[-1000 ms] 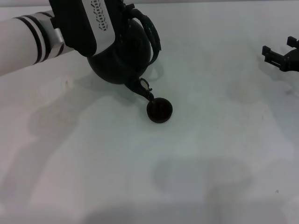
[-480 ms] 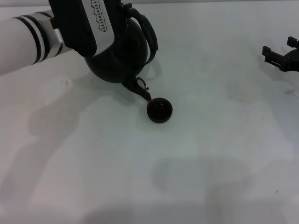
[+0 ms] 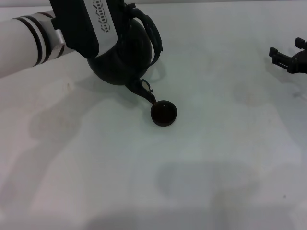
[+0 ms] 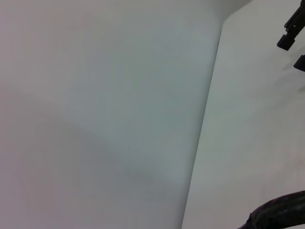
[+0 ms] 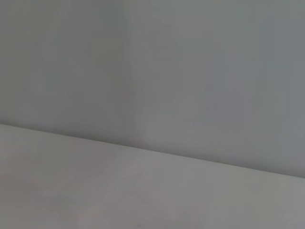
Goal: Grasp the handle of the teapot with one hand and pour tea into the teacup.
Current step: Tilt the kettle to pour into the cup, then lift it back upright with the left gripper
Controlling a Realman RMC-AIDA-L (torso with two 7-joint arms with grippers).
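Observation:
The matte-black teapot (image 3: 125, 57) hangs tilted above the table at the back left. Its short spout (image 3: 146, 93) points down over the rim of the tiny black teacup (image 3: 164, 113). The arched handle (image 3: 154, 34) loops over the pot's far side, and a piece of the handle (image 4: 281, 214) also shows in the left wrist view. My left gripper (image 3: 122, 14) is shut on the handle, and its black-and-white body hides the lid. My right gripper (image 3: 288, 53) is parked open at the right edge, away from both things.
The white table (image 3: 201, 172) spreads out before the teacup and to its right. The right gripper (image 4: 293, 43) shows far off in the left wrist view. The right wrist view holds only a plain wall and the table's surface.
The teapot has shifted slightly with my left gripper, its spout staying over the teacup's rim. The right arm has not moved.

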